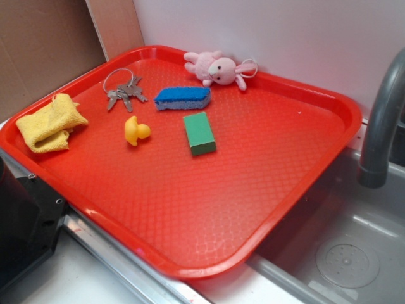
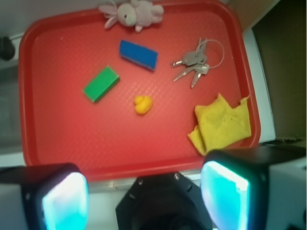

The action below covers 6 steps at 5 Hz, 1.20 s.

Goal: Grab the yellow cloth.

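While your end effector (image 2: 144, 196) hangs above the near edge of the red tray (image 2: 57, 139), its two fingers stand wide apart with nothing between them; you see the glowing pads (image 2: 64, 201) at the bottom of the wrist view, one at each side. The yellow cloth (image 1: 50, 122) lies crumpled in the tray's left corner in the exterior view, its folds bunched against the raised rim. In the wrist view the same cloth (image 2: 221, 123) sits at the right side of the tray, just above the right finger and untouched by it.

You find the other things spread across the tray, all apart from one another. A bunch of keys (image 1: 124, 92) on a ring lies just beyond the cloth. The small yellow duck (image 1: 135, 131) rests to the right of the cloth, near the tray's middle. A green block (image 1: 200, 133) lies flat just right of the duck, and a blue sponge (image 1: 183, 97) sits behind both. A pink plush rabbit (image 1: 218, 68) lies at the far rim. To the right of the tray you see a grey sink (image 1: 342, 253) and its faucet (image 1: 380, 120).
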### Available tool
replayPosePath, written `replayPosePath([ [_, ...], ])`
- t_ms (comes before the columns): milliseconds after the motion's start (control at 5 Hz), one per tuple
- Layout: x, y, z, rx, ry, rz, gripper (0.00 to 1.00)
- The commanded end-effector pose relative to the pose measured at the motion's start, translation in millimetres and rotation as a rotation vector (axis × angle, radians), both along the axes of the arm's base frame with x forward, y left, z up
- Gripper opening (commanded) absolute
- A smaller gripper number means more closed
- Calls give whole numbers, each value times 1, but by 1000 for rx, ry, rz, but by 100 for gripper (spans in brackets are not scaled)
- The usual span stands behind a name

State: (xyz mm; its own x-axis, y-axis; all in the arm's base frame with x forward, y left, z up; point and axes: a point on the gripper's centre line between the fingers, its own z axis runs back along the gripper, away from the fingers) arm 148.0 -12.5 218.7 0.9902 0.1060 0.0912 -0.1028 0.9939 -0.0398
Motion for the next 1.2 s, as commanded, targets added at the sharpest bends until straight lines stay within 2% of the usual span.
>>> replayPosePath([
  [0, 2, 17, -17, -45, -49, 348, 100],
  [200, 0, 27, -34, -53, -19, 478, 100],
  [400, 4, 43, -63, -88, 28, 620, 100],
  [600, 5, 53, -92, -38, 48, 703, 100],
  [800, 0, 58, -120, -43, 106, 745, 100],
  [1000, -8, 73, -148, -8, 148, 906, 100],
])
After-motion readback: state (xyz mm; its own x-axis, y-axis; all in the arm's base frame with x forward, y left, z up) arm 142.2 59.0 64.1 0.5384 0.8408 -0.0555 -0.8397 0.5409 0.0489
